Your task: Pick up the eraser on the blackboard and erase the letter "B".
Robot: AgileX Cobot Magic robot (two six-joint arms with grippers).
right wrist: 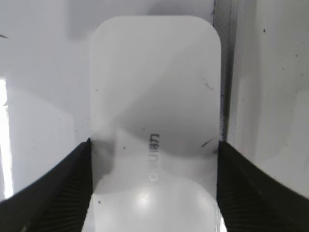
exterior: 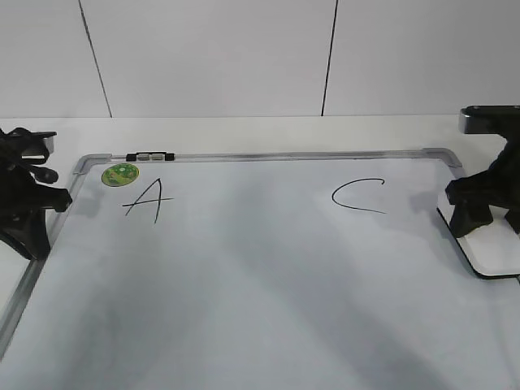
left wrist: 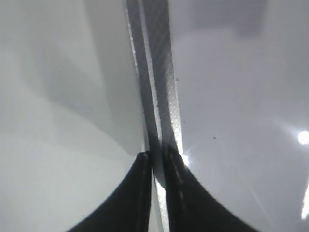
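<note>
The blackboard [exterior: 244,284] fills the middle of the exterior view; on it stand 2 black letters, an "A" [exterior: 148,200] toward 10 o'clock and a "C" [exterior: 358,196] toward 2 o'clock, with bare white surface between them; no letter "B" shows; a round green sticker [exterior: 120,173] sits just beside the "A" near the top frame; the eraser [exterior: 491,248] lies at 3 o'clock at the board's right edge, white with a dark base. The right gripper [right wrist: 153,164] straddles the eraser [right wrist: 154,111], its fingers [right wrist: 58,188] spread and touching both long sides; the left gripper [left wrist: 154,162] rests at 9 o'clock over the grey frame [left wrist: 159,82], its tips pressed together.
</note>
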